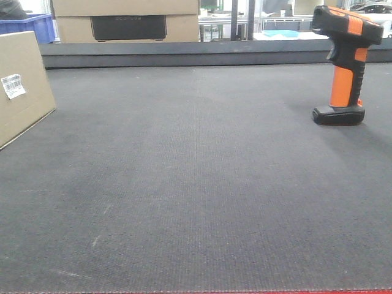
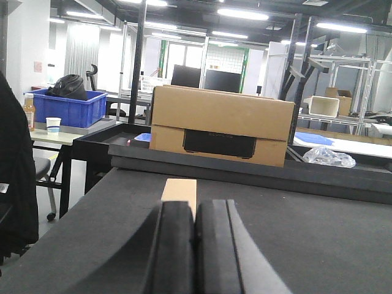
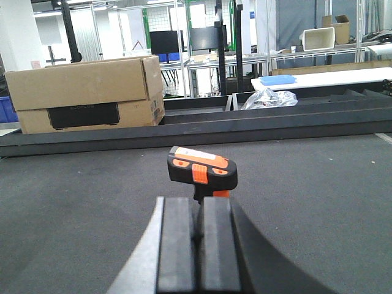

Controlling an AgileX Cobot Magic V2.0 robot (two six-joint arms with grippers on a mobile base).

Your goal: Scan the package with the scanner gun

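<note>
An orange and black scanner gun (image 1: pixel 344 61) stands upright on its base at the right of the dark mat; it also shows in the right wrist view (image 3: pixel 201 171), straight ahead of my right gripper (image 3: pixel 196 211), which is shut and empty, apart from it. A flat cardboard package (image 1: pixel 21 82) with a white barcode label (image 1: pixel 12 86) leans at the far left. In the left wrist view its narrow edge (image 2: pixel 180 189) stands just beyond my left gripper (image 2: pixel 195 211), which is shut and empty. Neither gripper shows in the front view.
A raised dark rail (image 1: pixel 202 54) borders the mat's far edge. Behind it sits a large cardboard box (image 1: pixel 127 18) with a black handle cutout, a blue crate (image 1: pixel 33 26) and metal shelving. The mat's front edge has a red strip (image 1: pixel 294 292).
</note>
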